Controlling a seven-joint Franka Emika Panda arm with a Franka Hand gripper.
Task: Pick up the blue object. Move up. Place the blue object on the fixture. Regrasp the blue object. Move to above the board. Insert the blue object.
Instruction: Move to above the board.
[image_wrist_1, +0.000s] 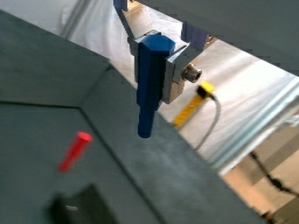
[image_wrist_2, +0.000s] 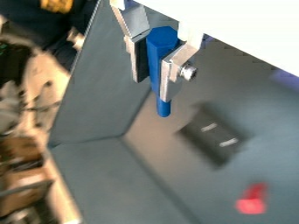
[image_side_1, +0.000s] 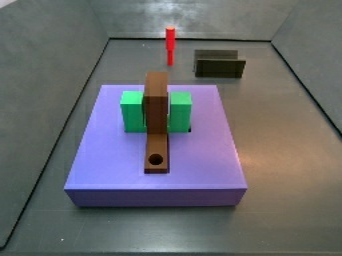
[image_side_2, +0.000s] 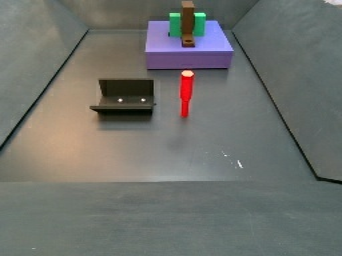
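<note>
In both wrist views my gripper (image_wrist_1: 153, 68) (image_wrist_2: 158, 63) is shut on the blue object (image_wrist_1: 147, 87) (image_wrist_2: 163, 77), a slim blue peg. The peg hangs down between the silver fingers, well above the grey floor. The fixture, a dark block with a recessed top, lies on the floor far below (image_wrist_1: 77, 208) (image_wrist_2: 212, 134); it also shows in both side views (image_side_1: 219, 65) (image_side_2: 124, 98). The board (image_side_1: 156, 120) (image_side_2: 190, 25) is a brown block with a tall middle and a round hole (image_side_1: 156, 159) at each end. Neither side view shows the gripper or the blue object.
A red peg (image_side_1: 170, 45) (image_side_2: 186, 93) stands upright on the floor near the fixture, and shows in both wrist views (image_wrist_1: 76, 150) (image_wrist_2: 251, 199). The board lies between green blocks (image_side_1: 132, 110) on a large purple platform (image_side_1: 158, 180). Grey walls enclose the floor.
</note>
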